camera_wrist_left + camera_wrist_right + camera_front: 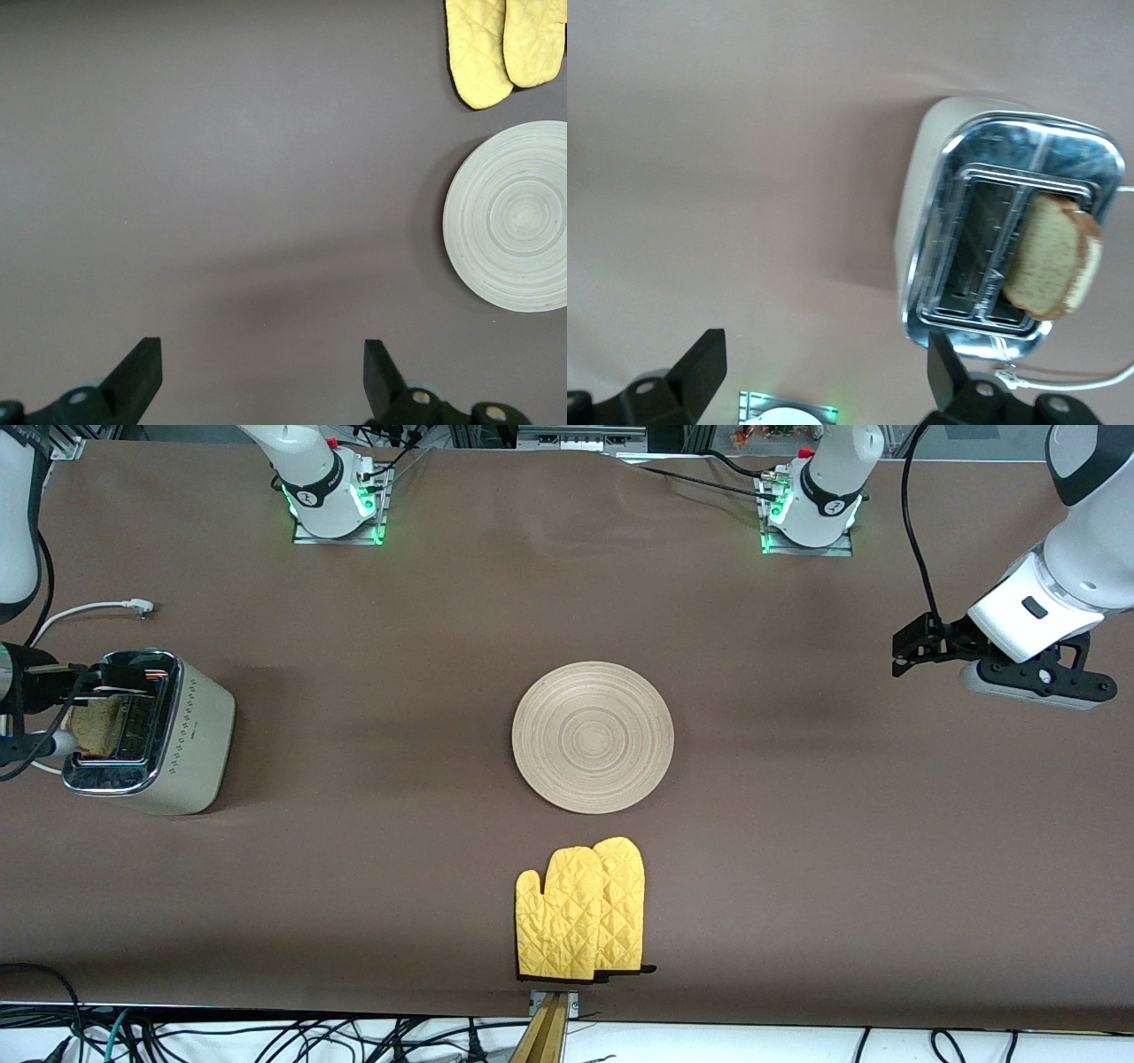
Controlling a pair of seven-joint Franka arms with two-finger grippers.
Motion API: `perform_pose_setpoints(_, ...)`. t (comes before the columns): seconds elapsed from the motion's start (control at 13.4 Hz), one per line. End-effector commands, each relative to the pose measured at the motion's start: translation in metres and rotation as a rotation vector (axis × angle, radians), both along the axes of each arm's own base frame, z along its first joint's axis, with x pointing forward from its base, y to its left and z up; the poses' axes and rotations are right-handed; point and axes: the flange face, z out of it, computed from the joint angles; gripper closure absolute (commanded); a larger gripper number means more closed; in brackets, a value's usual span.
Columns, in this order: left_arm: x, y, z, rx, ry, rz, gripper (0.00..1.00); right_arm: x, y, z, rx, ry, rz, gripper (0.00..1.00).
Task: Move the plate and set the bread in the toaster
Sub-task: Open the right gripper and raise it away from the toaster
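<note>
Already we see the bread [1052,257] standing in a slot of the toaster [190,735], which sits at the right arm's end of the bench; the slice leans and rides high, much of it above the chrome top, so we judge it is not fully seated. We keep the right gripper [824,372] over the bench beside the toaster, its fingers spread wide and pinching nothing. The left gripper [263,370] hangs over bare bench toward the left arm's end, fingers likewise spread and empty; that arm waits. The plate [593,737] lies flat at the middle of the bench, well apart from the toaster, with a pair of yellow oven mitts [582,911] nearer the front edge, close to the plate but not touching it. We expect the plate to be light, stiff and smooth, lying flush with the brown cover, so the rim is the only place to pinch, and it may slide before it lifts. The bread we judge soft and crumbly; if it needs settling, we would press gently on the top crust rather than squeeze the faces.
</note>
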Motion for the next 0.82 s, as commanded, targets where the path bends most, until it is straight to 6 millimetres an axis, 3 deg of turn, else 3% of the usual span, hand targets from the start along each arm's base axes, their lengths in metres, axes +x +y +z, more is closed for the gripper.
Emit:
perform_pose_setpoints(0.0,0.004,-0.003,0.005,-0.009,0.005,-0.007,0.00,-0.010,0.015,0.011,-0.008,-0.054,0.030,0.00)
perform_pose_setpoints(0.07,0.004,-0.003,0.005,-0.009,0.005,-0.007,0.00,-0.013,0.015,0.018,-0.030,-0.079,0.035,0.00)
perform_pose_setpoints(0.37,0.004,-0.002,0.005,-0.012,0.005,-0.006,0.00,-0.034,0.011,0.079,-0.058,-0.228,0.014,0.00)
perform_pose_setpoints(0.74,0.005,-0.001,0.005,-0.015,0.006,-0.004,0.00,-0.063,0.015,0.087,-0.056,-0.217,-0.066,0.00)
